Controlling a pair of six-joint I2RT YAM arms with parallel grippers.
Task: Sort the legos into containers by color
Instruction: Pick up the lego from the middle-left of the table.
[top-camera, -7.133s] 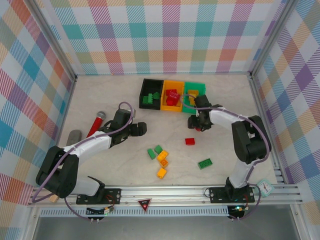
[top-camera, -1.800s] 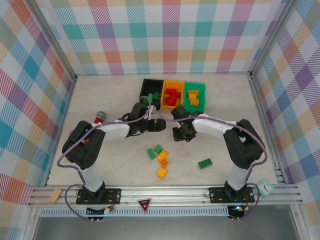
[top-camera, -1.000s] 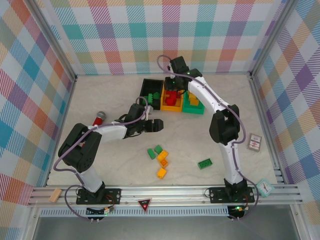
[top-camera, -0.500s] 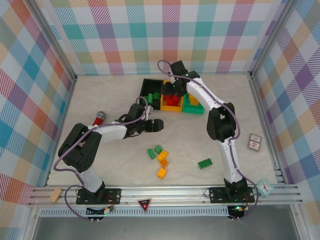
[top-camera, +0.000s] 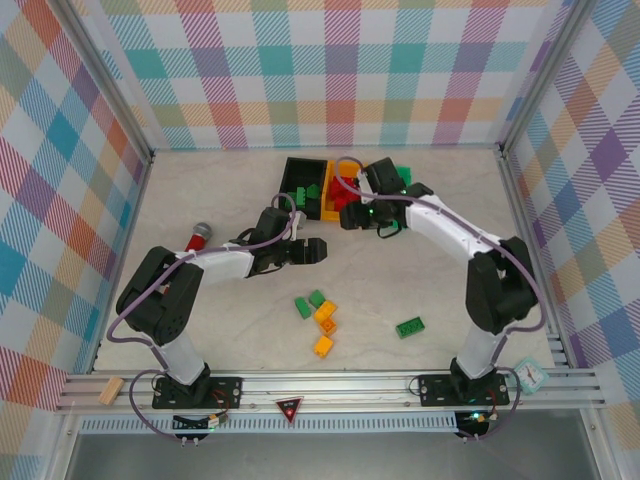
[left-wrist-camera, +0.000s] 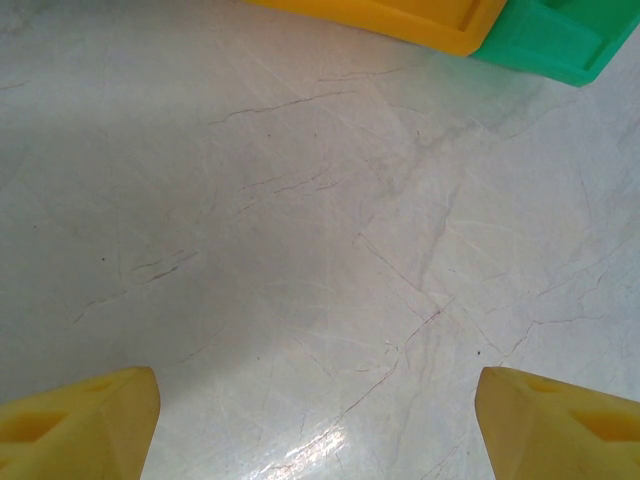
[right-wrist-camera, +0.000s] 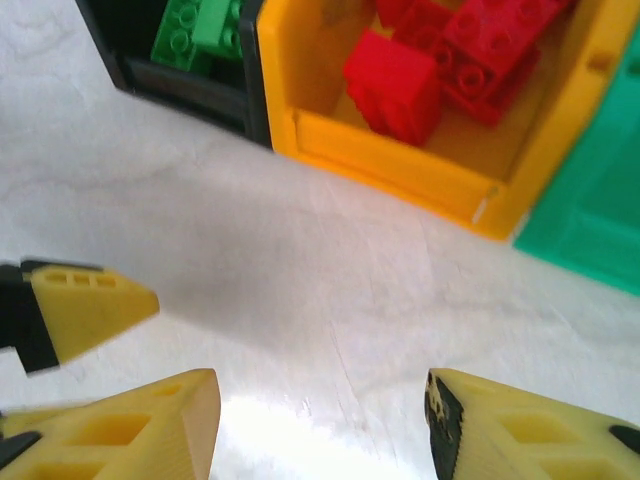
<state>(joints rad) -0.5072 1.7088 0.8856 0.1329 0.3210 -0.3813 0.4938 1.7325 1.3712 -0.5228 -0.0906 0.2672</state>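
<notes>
My right gripper (right-wrist-camera: 320, 415) hangs spread and empty just in front of the orange bin (right-wrist-camera: 400, 150), which holds red bricks (right-wrist-camera: 440, 60) near the table's (top-camera: 200, 190) far edge. My left gripper (left-wrist-camera: 320, 410) gapes empty too. Several loose legos (top-camera: 320, 318) lie toward the near edge.

No text I can read, red triangular badge (top-camera: 289, 408) on the front rail (top-camera: 350, 384) too small to make out, round dial (top-camera: 529, 375) at its right end equally illegible

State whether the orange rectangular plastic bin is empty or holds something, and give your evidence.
Not empty. The right wrist view shows red studded plastic bricks piled inside the orange rectangular plastic bin.
</notes>
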